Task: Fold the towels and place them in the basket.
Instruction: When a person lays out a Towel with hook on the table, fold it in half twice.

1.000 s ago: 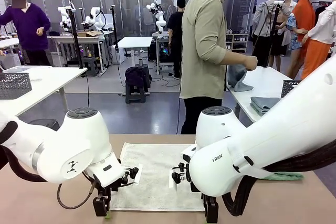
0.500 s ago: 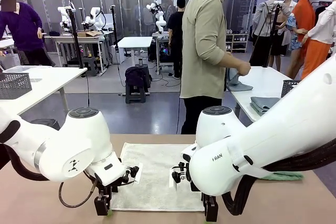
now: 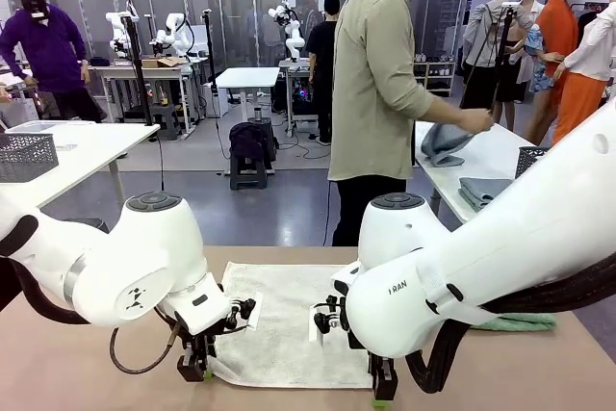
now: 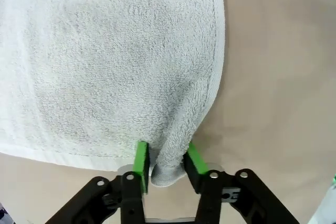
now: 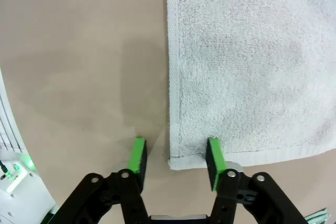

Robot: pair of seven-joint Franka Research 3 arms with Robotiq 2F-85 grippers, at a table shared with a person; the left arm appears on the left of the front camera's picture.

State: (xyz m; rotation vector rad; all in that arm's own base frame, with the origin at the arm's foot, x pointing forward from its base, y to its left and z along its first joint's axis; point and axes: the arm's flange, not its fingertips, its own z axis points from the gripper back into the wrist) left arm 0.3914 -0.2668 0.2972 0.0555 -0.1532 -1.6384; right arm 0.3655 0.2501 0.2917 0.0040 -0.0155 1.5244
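Both grippers narrowed since a second ago: my left gripper (image 4: pixel 166 153) now pinches a bunched near corner of the white towel (image 4: pixel 105 61); my right gripper (image 5: pixel 176 153) has jaws apart, straddling the other near corner. Towel lies flat on the table (image 3: pixel 58 382) between my arms, green towel (image 3: pixel 525 322) past the right arm, person (image 3: pixel 371 93) at far side holds a grey cloth (image 3: pixel 445 141)
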